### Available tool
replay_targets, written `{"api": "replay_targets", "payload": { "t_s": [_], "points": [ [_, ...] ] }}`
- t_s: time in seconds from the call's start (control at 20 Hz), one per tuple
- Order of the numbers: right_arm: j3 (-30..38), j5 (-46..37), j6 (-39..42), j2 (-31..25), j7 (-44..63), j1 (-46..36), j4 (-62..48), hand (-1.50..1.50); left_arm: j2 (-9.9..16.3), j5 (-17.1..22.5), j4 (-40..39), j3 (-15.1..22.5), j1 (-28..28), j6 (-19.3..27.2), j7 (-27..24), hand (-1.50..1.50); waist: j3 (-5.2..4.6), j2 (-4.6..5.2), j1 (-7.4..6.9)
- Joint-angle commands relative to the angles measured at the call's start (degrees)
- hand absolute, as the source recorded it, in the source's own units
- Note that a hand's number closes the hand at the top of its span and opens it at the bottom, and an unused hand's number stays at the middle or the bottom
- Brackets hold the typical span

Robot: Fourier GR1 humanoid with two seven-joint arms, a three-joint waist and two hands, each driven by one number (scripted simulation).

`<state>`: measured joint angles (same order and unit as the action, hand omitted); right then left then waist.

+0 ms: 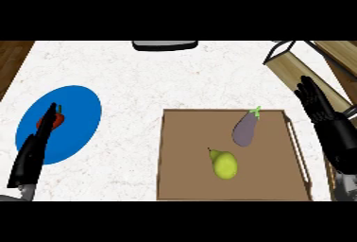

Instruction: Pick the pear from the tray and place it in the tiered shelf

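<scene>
A yellow-green pear point(225, 164) lies in the middle of the brown tray point(182, 184), stem pointing up-left. A purple eggplant point(245, 130) lies just above and to the right of it in the same tray. The wooden tiered shelf point(304, 73) runs along the upper right corner. My right hand point(322, 111) is at the right edge, beside the tray and just below the shelf, fingers straight and open, holding nothing. My left hand point(33, 153) is at the left edge, seen edge-on with straight fingers, over the blue plate.
A blue plate point(73, 118) lies on the white counter at the left, with a small red item point(54, 120) on it partly behind my left hand. A dark object point(165, 45) sits at the counter's far edge. Bare counter separates plate and tray.
</scene>
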<state>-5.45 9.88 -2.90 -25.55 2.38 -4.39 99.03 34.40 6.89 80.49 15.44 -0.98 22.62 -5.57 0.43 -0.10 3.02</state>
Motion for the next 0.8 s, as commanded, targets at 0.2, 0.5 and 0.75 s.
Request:
{"api": "replay_targets", "payload": {
  "t_s": [0.2,0.5,0.75],
  "points": [
    [-8.91,5.82,14.33,2.24,6.27,-15.58,-11.2,1.5,-6.0,8.38,5.47,-0.41,-9.96,-6.67,3.92,0.0,-0.44,1.78,-8.32],
    [-6.23,15.39,18.36,8.68,15.47,-19.65,-28.44,-1.5,-10.01,13.95,5.72,-0.72,-13.69,-8.05,9.98,0.0,-0.24,2.04,-7.78],
    [-2.96,22.45,34.66,6.93,14.02,-31.87,-40.59,-1.5,-7.41,15.54,4.3,-3.65,-14.05,-10.68,11.18,0.0,-0.34,1.1,-6.52]
  ]
}}
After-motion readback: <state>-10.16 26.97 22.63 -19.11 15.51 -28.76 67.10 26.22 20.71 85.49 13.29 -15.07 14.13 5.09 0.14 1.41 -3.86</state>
